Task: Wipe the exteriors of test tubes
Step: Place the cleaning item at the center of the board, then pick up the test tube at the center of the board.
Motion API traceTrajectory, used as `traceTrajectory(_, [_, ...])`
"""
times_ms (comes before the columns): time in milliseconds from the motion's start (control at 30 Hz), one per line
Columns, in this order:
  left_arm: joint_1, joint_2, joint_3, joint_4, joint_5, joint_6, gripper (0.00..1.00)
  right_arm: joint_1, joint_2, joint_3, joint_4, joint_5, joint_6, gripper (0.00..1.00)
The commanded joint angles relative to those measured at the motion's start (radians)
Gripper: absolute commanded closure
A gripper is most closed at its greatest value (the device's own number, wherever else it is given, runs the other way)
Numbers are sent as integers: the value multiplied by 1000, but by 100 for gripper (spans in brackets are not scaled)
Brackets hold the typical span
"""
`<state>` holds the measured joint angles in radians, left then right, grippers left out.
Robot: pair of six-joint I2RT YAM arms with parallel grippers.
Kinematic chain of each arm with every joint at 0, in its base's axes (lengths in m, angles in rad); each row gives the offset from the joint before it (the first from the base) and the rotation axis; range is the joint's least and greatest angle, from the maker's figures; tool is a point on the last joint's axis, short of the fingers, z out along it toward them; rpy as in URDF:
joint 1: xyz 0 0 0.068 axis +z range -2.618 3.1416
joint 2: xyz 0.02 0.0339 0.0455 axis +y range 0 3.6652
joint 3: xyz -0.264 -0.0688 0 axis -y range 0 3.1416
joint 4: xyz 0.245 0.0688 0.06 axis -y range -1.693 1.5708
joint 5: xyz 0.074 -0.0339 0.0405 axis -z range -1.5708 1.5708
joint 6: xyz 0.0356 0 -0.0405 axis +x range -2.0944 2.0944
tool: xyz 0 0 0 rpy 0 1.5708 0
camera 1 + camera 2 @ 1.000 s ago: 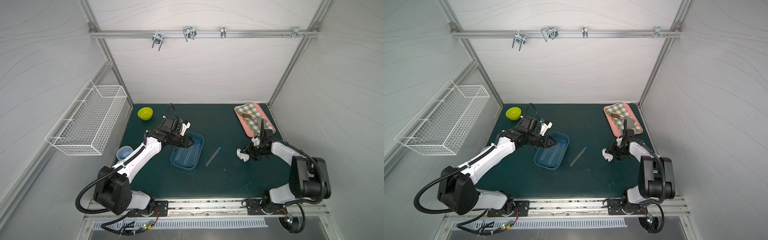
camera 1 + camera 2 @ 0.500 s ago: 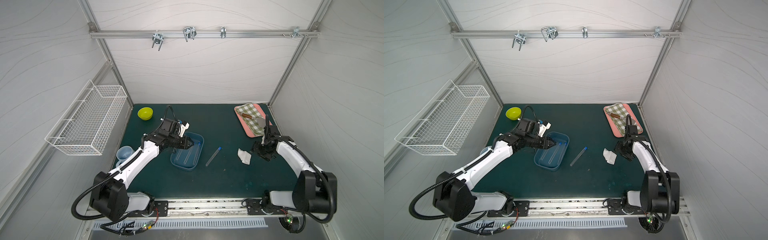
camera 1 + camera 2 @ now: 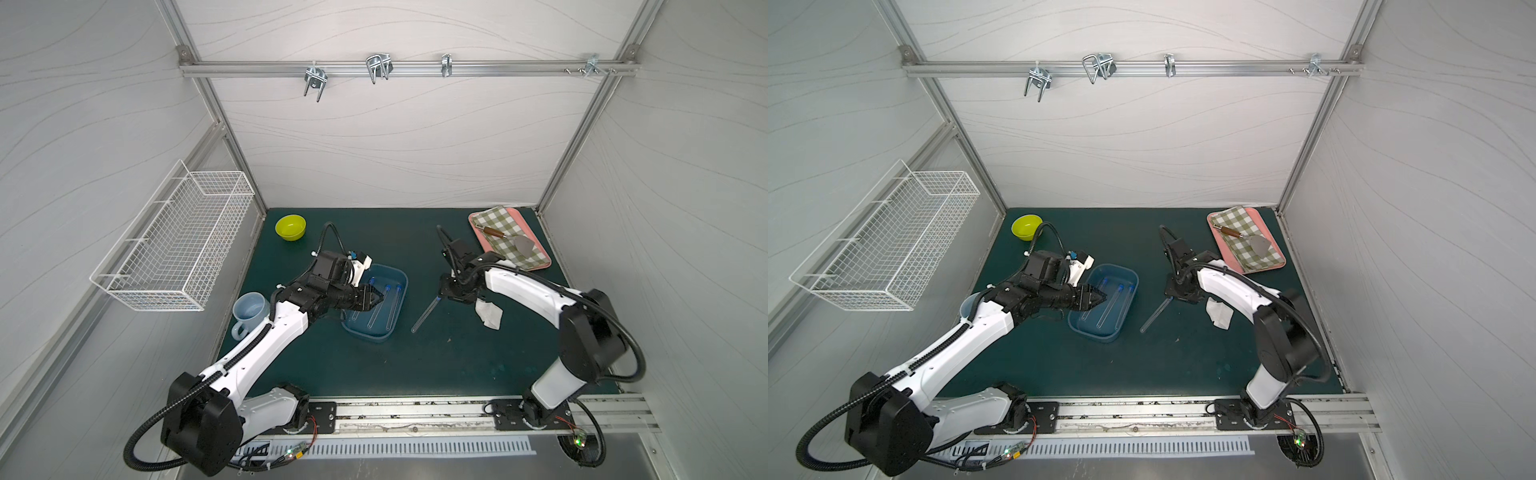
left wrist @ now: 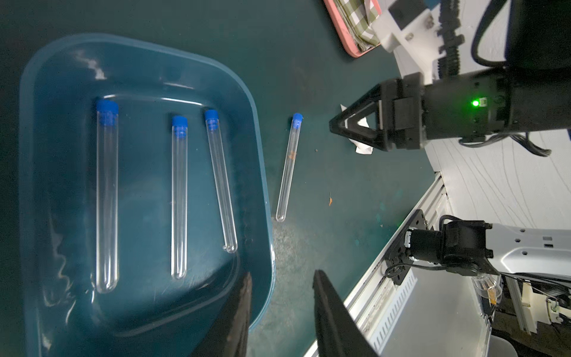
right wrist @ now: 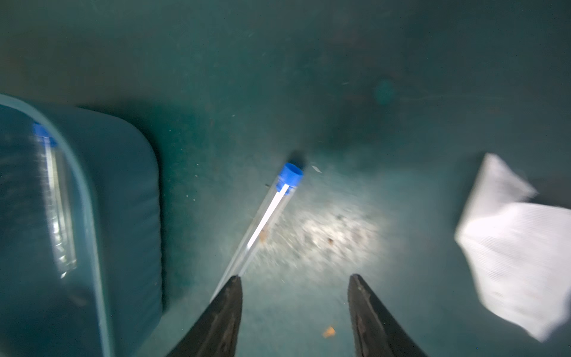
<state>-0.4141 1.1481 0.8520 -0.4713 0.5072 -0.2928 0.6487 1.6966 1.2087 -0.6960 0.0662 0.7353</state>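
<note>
Three clear test tubes with blue caps (image 4: 106, 197) (image 4: 179, 197) (image 4: 221, 182) lie side by side in the blue tray (image 3: 374, 337). A fourth test tube (image 3: 424, 316) (image 5: 265, 216) lies on the green mat just right of the tray. My left gripper (image 3: 379, 297) (image 4: 282, 275) hovers over the tray, open and empty. My right gripper (image 3: 442, 296) (image 5: 295, 277) points down over the lone tube's capped end, open and empty, one finger crossing the tube in the right wrist view. A crumpled white wipe (image 3: 488, 314) (image 5: 519, 247) lies on the mat right of that gripper.
At the back right a pink tray (image 3: 544, 262) carries a checked cloth and a brown-handled metal tool (image 3: 494, 231). A yellow-green bowl (image 3: 290, 227) stands back left. A blue mug (image 3: 249, 309) sits beside the left arm. A white wire basket (image 3: 174, 245) hangs on the left wall.
My right gripper has come off the white wipe, which stays on the mat, and has swung left to the lone tube's capped end. The left arm has drawn back a little.
</note>
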Motion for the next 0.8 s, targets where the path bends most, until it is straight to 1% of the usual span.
traceTrajectory(0, [-3,-47,-17,33,-10,-6,64,32,55,43,-4,72,91,46])
traceTrajectory(133, [-3,-74,-62,53,-22,2,64,41,113,80,-22,80,117,46])
traceTrajectory(300, [-2,-74,-94,87,12,-9,64,41,157,101,-31,84,129,49])
traceTrajectory(367, [-3,-73,-99,97,21,-11,64,41,180,124,-37,76,128,51])
traceTrajectory(467, [-3,-74,-99,96,28,-6,64,42,220,164,-62,76,125,52])
traceTrajectory(667, [-3,-76,-105,105,39,-2,64,41,254,190,-86,71,138,53])
traceTrajectory(767, [-3,-76,-106,109,41,1,64,41,247,176,-88,72,146,55])
